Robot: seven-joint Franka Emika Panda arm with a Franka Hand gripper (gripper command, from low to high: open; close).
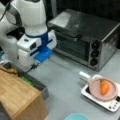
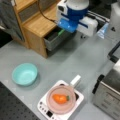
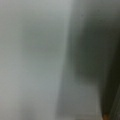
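Observation:
The white arm with its blue wrist block (image 1: 43, 55) hangs over the table beside the open grey drawer (image 1: 37, 86) of a wooden cabinet (image 1: 17, 96). The gripper (image 1: 25, 63) points down at the table beside the drawer; its fingers are hidden. An orange item (image 1: 11, 71) and a green item (image 1: 27, 81) lie in the drawer; the green item (image 2: 61, 32) also shows under the arm (image 2: 75, 17) in a front view. An orange carrot (image 2: 60, 98) lies in a pink pan (image 2: 61, 100). The wrist view holds only blurred grey surface and a dark band at its right.
The pan sits on a white cooktop (image 2: 45, 107) with a white handle (image 2: 75, 80). A toaster oven (image 1: 85, 35) stands on the grey table (image 1: 67, 80). A teal bowl (image 2: 24, 73) sits at a front view's left, in front of the cabinet (image 2: 37, 25).

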